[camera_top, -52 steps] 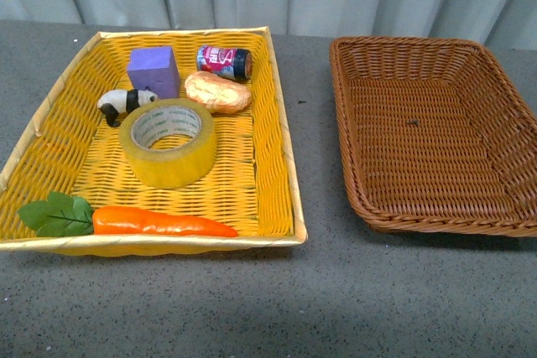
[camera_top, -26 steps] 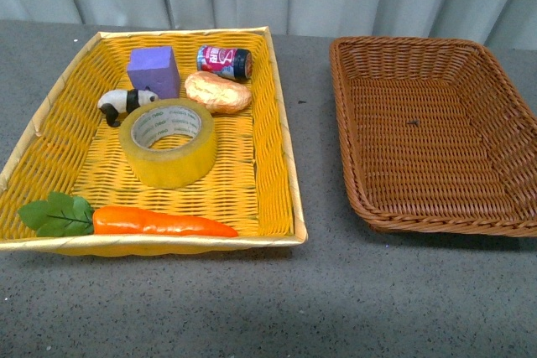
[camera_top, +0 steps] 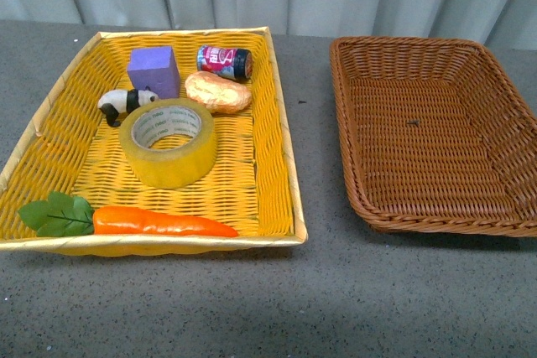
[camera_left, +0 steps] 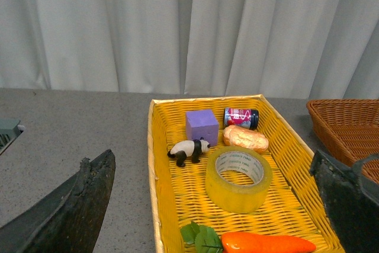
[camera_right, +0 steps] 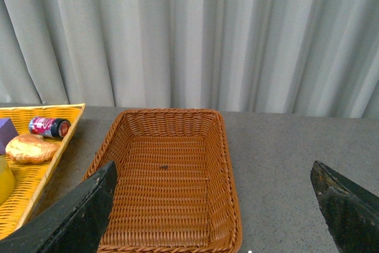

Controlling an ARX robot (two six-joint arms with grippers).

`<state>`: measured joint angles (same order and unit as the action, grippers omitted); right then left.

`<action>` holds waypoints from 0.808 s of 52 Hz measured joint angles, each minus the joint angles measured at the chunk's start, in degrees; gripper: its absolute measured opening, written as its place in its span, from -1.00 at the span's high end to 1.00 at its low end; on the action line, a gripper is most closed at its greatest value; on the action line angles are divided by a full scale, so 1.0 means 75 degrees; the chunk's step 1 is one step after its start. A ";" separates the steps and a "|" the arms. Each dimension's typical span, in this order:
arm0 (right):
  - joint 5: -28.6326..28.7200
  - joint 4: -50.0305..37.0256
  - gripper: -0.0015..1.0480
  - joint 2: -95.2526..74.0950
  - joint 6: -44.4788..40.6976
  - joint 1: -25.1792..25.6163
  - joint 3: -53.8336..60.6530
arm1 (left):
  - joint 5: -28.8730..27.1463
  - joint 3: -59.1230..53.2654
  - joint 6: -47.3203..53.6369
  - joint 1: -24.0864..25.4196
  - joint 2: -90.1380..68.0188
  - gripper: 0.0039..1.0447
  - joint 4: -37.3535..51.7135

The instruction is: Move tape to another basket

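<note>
sitting flat in your yellow woven basket (camera_top: 281, 123): the tape (camera_top: 168, 142), a glossy translucent ring with a white printed core, between the panda (camera_top: 126, 103) and the smooth carrot (camera_top: 164, 223). the brown wicker basket (camera_top: 352, 123) has rounded corners and sits apart on the right. your left gripper (camera_left: 210, 164) and right gripper (camera_right: 213, 173) are both spread wide.

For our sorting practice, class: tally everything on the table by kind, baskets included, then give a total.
Baskets: 2 (yellow basket, brown basket)
Foods: 2 (carrot, bread roll)
Can: 1
Tape: 1
Purple block: 1
Panda toy: 1
Total: 8
</note>
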<state>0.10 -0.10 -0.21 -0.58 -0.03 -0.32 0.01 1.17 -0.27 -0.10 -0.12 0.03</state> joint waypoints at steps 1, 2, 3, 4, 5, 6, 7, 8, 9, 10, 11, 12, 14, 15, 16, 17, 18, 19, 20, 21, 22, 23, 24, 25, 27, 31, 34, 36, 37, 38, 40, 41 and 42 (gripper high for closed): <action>0.0000 0.0000 -0.83 0.0000 0.0000 0.0000 0.0000 | 0.0000 0.0000 0.0000 0.0000 0.0000 -0.88 0.0000; 0.0000 0.0000 -0.83 0.0000 0.0000 0.0000 0.0000 | 0.0000 0.0000 0.0000 0.0000 0.0000 -0.88 0.0000; 0.0000 0.0000 -0.83 0.0000 0.0000 0.0000 0.0000 | 0.0000 0.0000 0.0000 0.0000 0.0000 -0.88 0.0000; 0.0000 0.0000 -0.83 0.0000 0.0000 0.0000 0.0000 | 0.0000 0.0000 0.0000 0.0000 0.0000 -0.88 0.0000; 0.0000 0.0000 -0.83 0.0000 0.0000 0.0000 0.0000 | 0.0000 0.0000 0.0000 0.0000 0.0000 -0.88 0.0000; 0.0000 0.0000 -0.83 0.0000 0.0000 0.0000 0.0000 | 0.0000 0.0000 0.0003 0.0000 0.0000 -0.88 0.0000; 0.0000 0.0000 -0.83 0.0000 0.0000 0.0000 0.0000 | 0.0000 0.0000 0.0000 0.0000 0.0000 -0.88 0.0000; 0.0000 0.0000 -0.83 0.0000 0.0000 0.0000 0.0000 | 0.0000 0.0000 0.0000 0.0000 0.0000 -0.88 0.0000; 0.0000 0.0000 -0.83 0.0000 0.0003 0.0000 0.0000 | 0.0000 0.0000 0.0000 0.0000 0.0000 -0.88 0.0000; 0.0000 0.0000 -0.83 0.0000 0.0000 0.0000 0.0000 | 0.0000 0.0000 0.0000 0.0000 0.0000 -0.88 0.0000; 0.0000 0.0000 -0.83 0.0000 0.0000 0.0000 0.0000 | 0.0000 0.0000 0.0000 0.0000 0.0000 -0.88 0.0000; 0.0000 0.0000 -0.83 0.0000 0.0000 0.0000 0.0000 | 0.0000 0.0000 0.0003 0.0000 0.0000 -0.88 0.0000; 0.0000 0.0000 -0.83 0.0000 0.0000 0.0000 0.0000 | 0.0000 0.0000 0.0000 0.0000 0.0000 -0.88 0.0000; 0.0000 0.0000 -0.83 0.0000 0.0000 0.0000 0.0000 | 0.0000 0.0000 0.0000 0.0000 0.0000 -0.88 0.0000; 0.0000 0.0000 -0.83 0.0000 0.0000 0.0000 0.0000 | 0.0000 0.0000 0.0000 0.0000 0.0000 -0.88 0.0000; 0.0000 0.0000 -0.83 0.0000 0.0000 0.0000 0.0000 | 0.0000 0.0000 0.0000 0.0000 0.0000 -0.88 0.0000; 0.0000 0.0000 -0.83 0.0000 0.0000 0.0000 0.0000 | 0.0000 0.0000 0.0000 0.0000 0.0000 -0.88 0.0000; 0.0000 0.0000 -0.83 0.0000 0.0000 0.0000 0.0000 | 0.0000 0.0000 0.0000 0.0000 0.0000 -0.88 0.0000; 0.0000 0.0000 -0.83 0.0000 0.0000 0.0000 0.0000 | 0.0000 0.0000 0.0000 0.0000 0.0000 -0.88 0.0000; 0.0000 0.0000 -0.83 0.0000 0.0000 0.0000 0.0000 | 0.0000 0.0000 0.0003 0.0000 0.0000 -0.88 0.0000; 0.0000 0.0000 -0.83 0.0000 0.0000 0.0000 0.0000 | 0.0000 0.0000 0.0000 0.0000 0.0000 -0.88 0.0000; 0.0000 0.0000 -0.83 0.0000 0.0000 0.0000 0.0000 | 0.0000 0.0000 0.0000 0.0000 0.0000 -0.88 0.0000; 0.0000 0.0000 -0.83 0.0000 0.0000 0.0000 0.0000 | 0.0000 0.0000 0.0000 0.0000 0.0000 -0.88 0.0000; 0.0000 0.0000 -0.83 0.0000 0.0000 0.0000 0.0000 | 0.0000 0.0000 0.0000 0.0000 0.0000 -0.88 0.0000; 0.0000 0.0000 -0.83 0.0000 0.0000 0.0000 0.0000 | 0.0000 0.0000 0.0000 0.0000 0.0000 -0.88 0.0000; 0.0000 0.0000 -0.83 0.0000 0.0000 0.0000 0.0000 | 0.0000 0.0000 0.0000 0.0000 0.0000 -0.88 0.0000; 0.0000 0.0000 -0.83 0.0000 0.0000 0.0000 0.0000 | 0.0000 0.0000 0.0000 0.0000 0.0000 -0.88 0.0000; 0.0000 0.0000 -0.83 0.0000 0.0000 0.0000 0.0000 | 0.0000 0.0000 0.0000 0.0000 0.0000 -0.88 0.0000; 0.0000 0.0000 -0.83 0.0000 0.0000 0.0000 0.0000 | 0.0000 0.0000 0.0000 0.0000 0.0000 -0.88 0.0000; 0.0000 0.0000 -0.83 0.0000 0.0000 0.0000 0.0000 | 0.0000 0.0000 0.0003 0.0000 0.0000 -0.88 0.0000; 0.0000 0.0000 -0.83 0.0000 0.0000 0.0000 0.0000 | 0.0000 0.0000 0.0000 0.0000 0.0000 -0.88 0.0000; 0.0000 0.0000 -0.83 0.0000 0.0000 0.0000 0.0000 | 0.0000 0.0000 0.0000 0.0000 0.0000 -0.88 0.0000; 0.0000 0.0000 -0.83 0.0000 0.0000 0.0000 0.0000 | 0.0000 0.0000 0.0000 0.0000 0.0000 -0.88 0.0000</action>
<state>0.10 -0.10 -0.21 -0.58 -0.03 -0.32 0.01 1.17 -0.27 -0.10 -0.12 0.03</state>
